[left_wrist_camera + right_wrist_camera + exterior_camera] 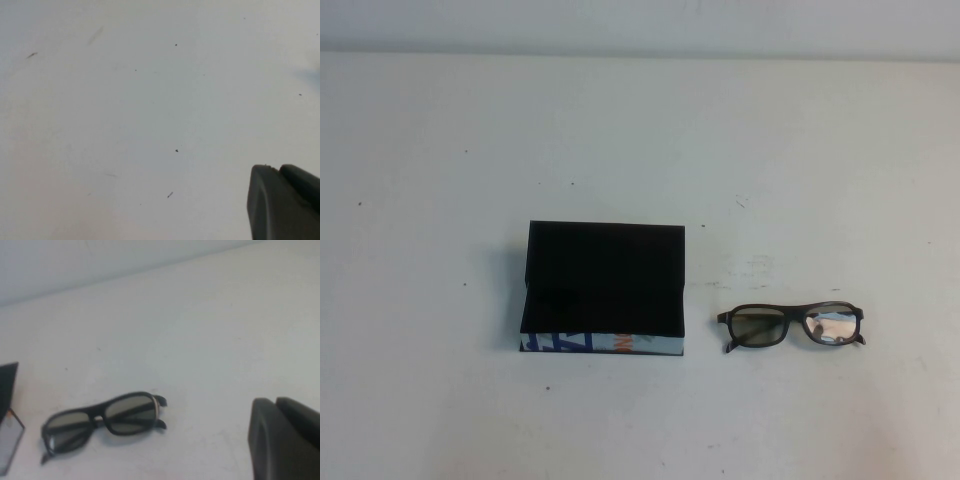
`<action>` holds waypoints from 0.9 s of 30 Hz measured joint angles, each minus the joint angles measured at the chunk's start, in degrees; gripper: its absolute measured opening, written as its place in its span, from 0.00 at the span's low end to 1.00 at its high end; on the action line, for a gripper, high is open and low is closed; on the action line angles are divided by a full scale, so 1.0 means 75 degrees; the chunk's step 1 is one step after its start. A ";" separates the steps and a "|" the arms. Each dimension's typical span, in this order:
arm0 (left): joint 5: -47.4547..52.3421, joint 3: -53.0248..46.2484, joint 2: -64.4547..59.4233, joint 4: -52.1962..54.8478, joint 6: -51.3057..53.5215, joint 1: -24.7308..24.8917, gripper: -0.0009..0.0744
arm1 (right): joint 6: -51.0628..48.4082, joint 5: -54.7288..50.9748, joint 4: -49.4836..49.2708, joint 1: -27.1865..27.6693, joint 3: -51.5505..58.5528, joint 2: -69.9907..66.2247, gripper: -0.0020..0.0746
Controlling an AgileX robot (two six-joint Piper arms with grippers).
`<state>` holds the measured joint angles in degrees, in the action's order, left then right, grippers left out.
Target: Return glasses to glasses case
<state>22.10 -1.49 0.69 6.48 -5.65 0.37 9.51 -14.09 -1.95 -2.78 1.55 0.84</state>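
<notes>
My left gripper [282, 202] hangs over bare table [420, 150], with nothing of the task under it; only a dark edge of it shows at the corner of its wrist view, and its fingers are together. Moving right, the glasses case [605, 290] sits left of centre with its lid raised at the back and its printed front edge facing me. Just beside it to the right, not touching, lie the glasses [791, 326], folded, lenses facing me, their long axis running left to right. My right gripper [285, 440] is the nearer one (the frames lie ahead of it in its own camera [102, 422]), held above the table; its fingers are together too.
</notes>
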 joint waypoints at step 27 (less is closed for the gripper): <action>0.0000 0.0000 0.0000 0.0000 0.0000 0.0000 0.01 | -0.0349 -0.1707 -0.4468 0.0000 -0.1374 -0.1099 0.01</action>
<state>22.10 -1.49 0.69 6.48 -5.65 0.37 6.89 -26.89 -35.46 -2.78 -8.75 -7.40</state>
